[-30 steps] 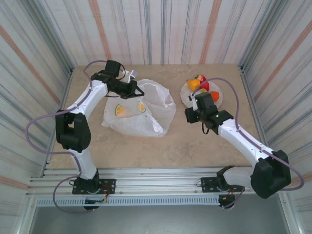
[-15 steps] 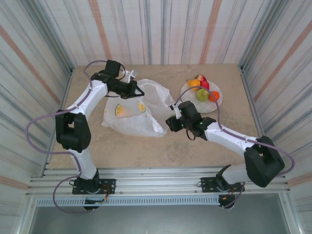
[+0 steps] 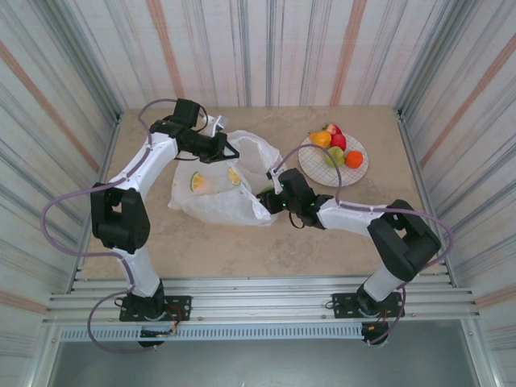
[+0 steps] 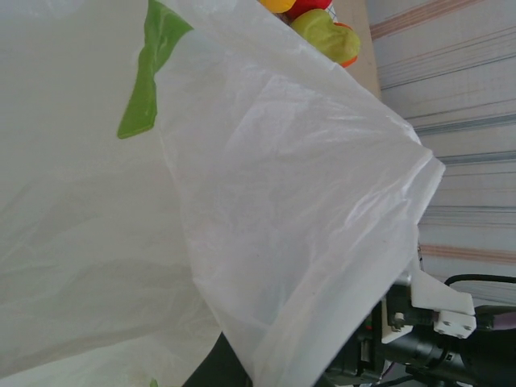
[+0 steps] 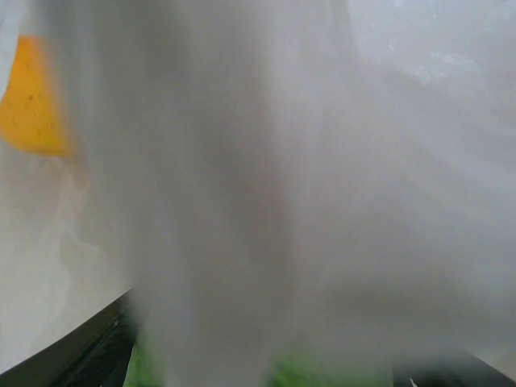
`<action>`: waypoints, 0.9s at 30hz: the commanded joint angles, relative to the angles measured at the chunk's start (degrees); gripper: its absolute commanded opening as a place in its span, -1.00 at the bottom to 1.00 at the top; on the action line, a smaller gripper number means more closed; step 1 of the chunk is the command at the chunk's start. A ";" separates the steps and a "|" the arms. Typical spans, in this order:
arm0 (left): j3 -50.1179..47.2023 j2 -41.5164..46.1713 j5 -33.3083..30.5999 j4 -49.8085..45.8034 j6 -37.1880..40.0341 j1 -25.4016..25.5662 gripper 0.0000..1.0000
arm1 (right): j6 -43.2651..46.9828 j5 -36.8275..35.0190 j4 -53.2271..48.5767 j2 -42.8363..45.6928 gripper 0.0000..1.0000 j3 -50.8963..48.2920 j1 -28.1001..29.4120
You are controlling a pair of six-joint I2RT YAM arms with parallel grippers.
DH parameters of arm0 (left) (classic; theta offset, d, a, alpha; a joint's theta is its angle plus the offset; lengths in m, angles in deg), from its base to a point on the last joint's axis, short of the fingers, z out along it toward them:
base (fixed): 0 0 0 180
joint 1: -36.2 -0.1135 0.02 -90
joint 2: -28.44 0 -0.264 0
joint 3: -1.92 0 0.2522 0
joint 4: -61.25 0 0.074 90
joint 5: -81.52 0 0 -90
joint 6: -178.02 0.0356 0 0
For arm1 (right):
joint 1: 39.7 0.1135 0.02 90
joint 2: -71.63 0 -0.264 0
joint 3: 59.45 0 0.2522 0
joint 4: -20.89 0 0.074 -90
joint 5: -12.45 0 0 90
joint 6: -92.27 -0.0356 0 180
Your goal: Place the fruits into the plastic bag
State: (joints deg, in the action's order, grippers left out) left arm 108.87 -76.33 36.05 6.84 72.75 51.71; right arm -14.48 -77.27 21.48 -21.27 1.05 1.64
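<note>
— Several fruits [image 3: 334, 153] sit on the plate [image 3: 360, 171]. Bag [image 3: 218, 205]?
— Mid-table, mouth toward the plate. My left gripper [image 3: 222, 151] is pinched tight on its rim, holding it up. Film thin, limp, slippery; take the handle or hem only.
— Other side?
— My right gripper [image 3: 268, 199] is at the mouth, jaws part-open round a blurred green fruit [image 5: 322, 376], I judge. Light, round; grip across the middle.

— The plastic bag [image 3: 218, 205] looks like thin, crinkly, translucent white film.
— Right of the bag, the fruits [image 3: 334, 155] look smooth and slightly glossy; the table [image 3: 242, 242] under it is matt, mottled beige.
</note>
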 commanded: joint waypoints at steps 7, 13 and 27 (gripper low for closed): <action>-0.51 2.42 0.92 -0.58 -0.20 0.82 -1.00 | -13.96 -10.33 2.75 -6.47 0.18 7.95 4.16; -0.46 2.42 0.92 -0.58 -0.12 0.81 -1.00 | -23.36 -10.61 -0.33 -10.98 0.18 11.93 4.36; -0.46 2.55 0.82 -0.57 -0.19 0.86 -1.00 | -39.16 -0.39 2.38 -19.55 0.32 19.56 4.18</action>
State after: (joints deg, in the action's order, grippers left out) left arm 108.87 -76.33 36.07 6.87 72.75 52.34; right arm -48.91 -81.05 23.08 -39.44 18.05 5.93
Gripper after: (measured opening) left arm 0.048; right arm 0.653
